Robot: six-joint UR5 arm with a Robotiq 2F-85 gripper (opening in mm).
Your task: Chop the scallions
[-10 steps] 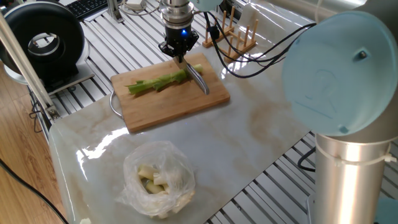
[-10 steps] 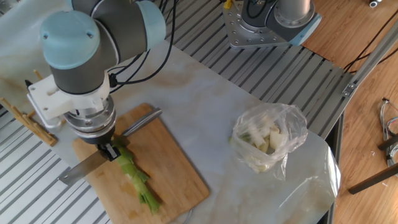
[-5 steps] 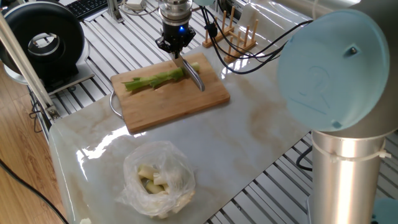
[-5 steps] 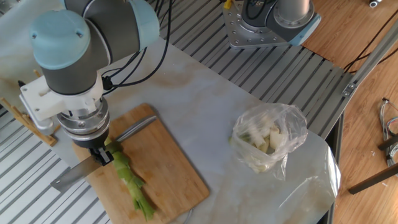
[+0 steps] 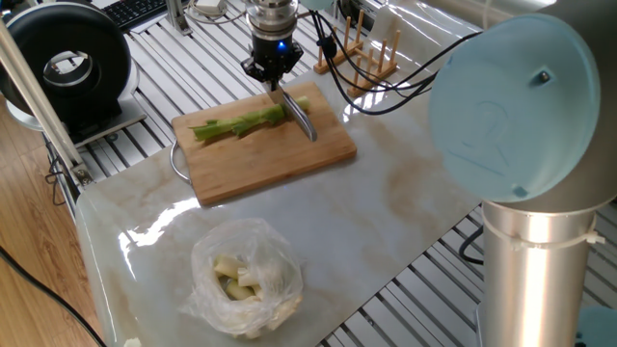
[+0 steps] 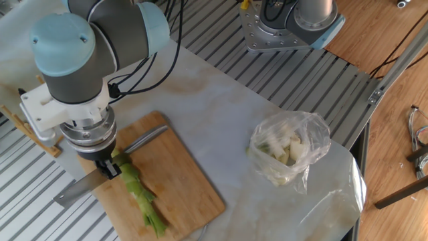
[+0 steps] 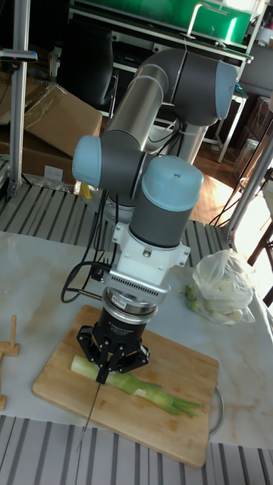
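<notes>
The scallions (image 5: pixel 241 123) lie as one light-green stalk across the wooden cutting board (image 5: pixel 280 159), leafy end to the left. My gripper (image 5: pixel 273 79) stands over the stalk's pale end, shut on a knife (image 5: pixel 303 120). In the other fixed view the blade (image 6: pixel 75 190) sticks out past the board's edge on one side of the gripper (image 6: pixel 110 167), and the handle lies over the board on the other side. There the scallions (image 6: pixel 139 194) run away from the gripper. In the tall view the gripper (image 7: pixel 106 364) is right above the stalk (image 7: pixel 140 386).
A clear plastic bag (image 5: pixel 243 280) of pale pieces sits on the marble top near the front edge. A wooden rack (image 5: pixel 371 48) stands behind the board, and a black round device (image 5: pixel 72 63) is at the back left. My arm's large joint (image 5: pixel 521 106) fills the right.
Over the first half second the gripper and knife shifted slightly toward the board's far edge and the stalk slid a little along the board. Nothing has moved since.
</notes>
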